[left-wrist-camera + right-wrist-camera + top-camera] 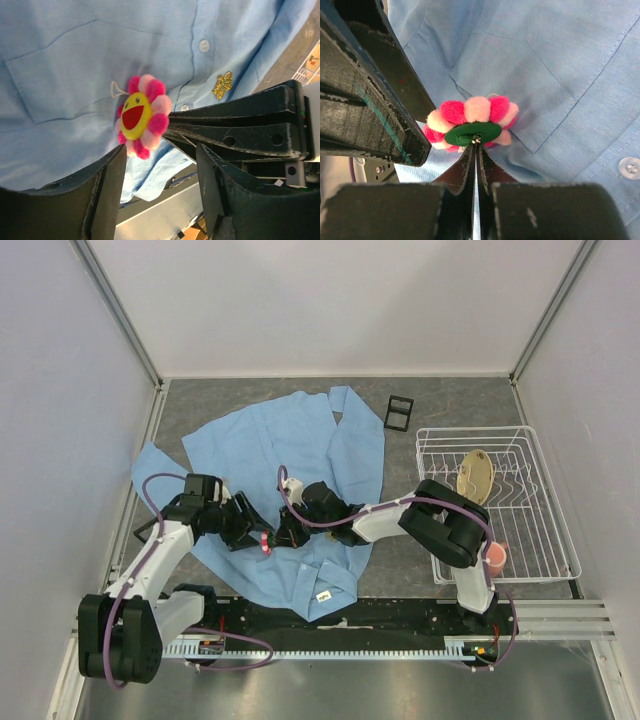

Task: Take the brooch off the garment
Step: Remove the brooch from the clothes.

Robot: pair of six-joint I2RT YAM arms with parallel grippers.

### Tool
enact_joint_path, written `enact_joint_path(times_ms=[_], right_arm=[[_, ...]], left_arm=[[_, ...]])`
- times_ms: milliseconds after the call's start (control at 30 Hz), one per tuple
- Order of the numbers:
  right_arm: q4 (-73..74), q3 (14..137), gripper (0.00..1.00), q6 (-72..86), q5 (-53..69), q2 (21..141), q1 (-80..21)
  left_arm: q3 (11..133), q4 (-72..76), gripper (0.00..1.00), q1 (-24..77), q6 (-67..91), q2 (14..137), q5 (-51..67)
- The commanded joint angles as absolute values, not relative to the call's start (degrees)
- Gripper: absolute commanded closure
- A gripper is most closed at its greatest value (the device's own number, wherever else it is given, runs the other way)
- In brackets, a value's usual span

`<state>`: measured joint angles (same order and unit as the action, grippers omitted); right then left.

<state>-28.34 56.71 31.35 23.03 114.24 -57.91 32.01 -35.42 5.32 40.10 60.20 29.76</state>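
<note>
The light blue garment (290, 445) lies spread on the table. The brooch (140, 116), a pink pompom flower with a yellow smiling face, sits just over the cloth by the chest pocket. My right gripper (476, 146) is shut on the small metal pin at the brooch's green felt back (472, 133). My left gripper (160, 192) stands open just short of the brooch and holds nothing. One of its fingers (375, 95) passes beside the flower in the right wrist view. From above, the brooch (265, 542) lies between both grippers. I cannot tell whether the pin still passes through the cloth.
A small gold emblem (222, 85) is on the shirt near the buttons. A white wire dish rack (545, 495) at the right holds a tan dish (475, 475) and a pink cup (495, 557). A small black frame (398, 412) lies just right of the shirt's far end.
</note>
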Motion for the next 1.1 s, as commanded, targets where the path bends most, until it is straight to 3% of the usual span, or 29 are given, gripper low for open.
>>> enact_joint_path(times_ms=[0,100,300,433,500,700,900,1067], right_arm=[[-31.2,58.27,0.93,32.25,23.38,115.22,-58.18],[-31.38,58.36,0.93,32.34,23.38,115.22,-58.18],[-31.2,58.01,0.92,32.87,23.55,114.96,-58.1],[-30.32,57.75,0.8,32.87,23.47,114.0,-58.18],[-30.15,57.39,0.74,32.96,23.47,113.56,-58.18],[-29.79,55.11,0.72,32.61,22.76,111.62,-58.1],[-30.59,54.23,0.81,32.87,23.2,111.88,-58.18],[-30.15,55.02,0.83,32.26,22.94,111.09,-58.27]], left_arm=[[29.89,-36.3,0.35,5.27,45.09,57.39,26.9],[28.92,-34.81,0.36,5.36,45.44,57.57,26.28],[28.39,-31.82,0.47,5.8,45.35,60.64,25.22],[27.42,-30.59,0.72,6.5,45.87,60.65,23.65],[26.72,-30.41,0.78,7.03,46.58,60.03,22.85],[26.28,-31.11,0.82,8.17,47.37,58.01,20.48],[26.37,-31.11,0.86,9.05,47.02,58.1,20.39],[26.63,-31.11,0.9,9.75,46.67,58.62,20.3]])
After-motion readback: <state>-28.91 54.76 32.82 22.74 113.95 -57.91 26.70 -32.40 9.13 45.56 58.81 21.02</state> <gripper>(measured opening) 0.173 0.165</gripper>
